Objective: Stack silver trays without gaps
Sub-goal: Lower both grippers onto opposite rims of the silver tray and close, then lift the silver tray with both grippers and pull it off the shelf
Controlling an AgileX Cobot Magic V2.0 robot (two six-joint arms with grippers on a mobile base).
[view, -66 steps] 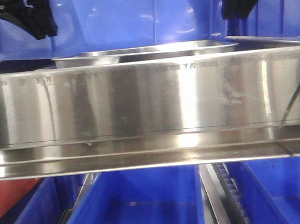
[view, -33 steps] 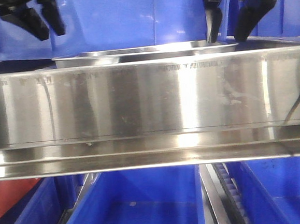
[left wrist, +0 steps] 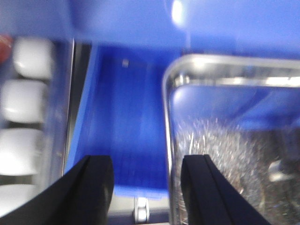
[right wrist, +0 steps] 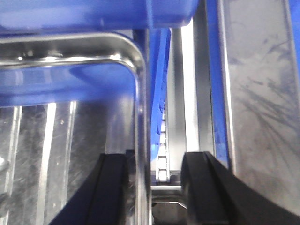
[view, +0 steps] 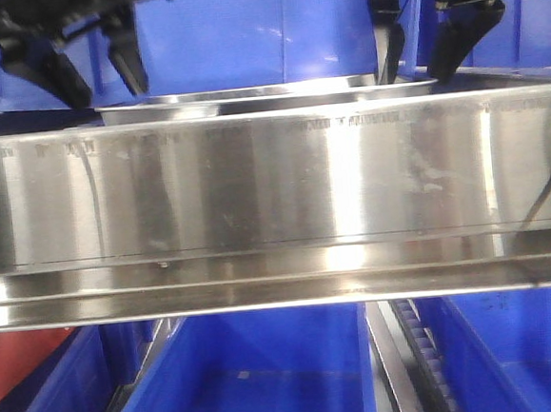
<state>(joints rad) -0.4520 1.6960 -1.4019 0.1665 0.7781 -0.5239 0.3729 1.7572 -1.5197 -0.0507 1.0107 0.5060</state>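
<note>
In the front view only the rim of a silver tray (view: 267,94) shows above the long steel rail. My left gripper (view: 99,84) hangs open over the tray's left end. In the left wrist view the left gripper (left wrist: 147,171) straddles the tray's left rim (left wrist: 167,117), with one finger over the scratched tray floor and the other over a blue bin. My right gripper (view: 421,61) is open at the tray's right end. The right wrist view has the right gripper (right wrist: 157,168) astride the tray's right rim (right wrist: 140,117), which lies close to the inner finger (right wrist: 117,187).
A wide mirror-like steel rail (view: 274,187) hides the tray's body from the front. Blue bins stand behind (view: 234,37) and below (view: 270,378). White rollers (left wrist: 28,98) lie left of the tray. A roller chain (right wrist: 162,154) and a flat steel surface (right wrist: 262,93) lie to its right.
Both grippers have come down toward the tray. The left one moved right and lower to the left end. The right one swung in from the top corner to the right rim.
</note>
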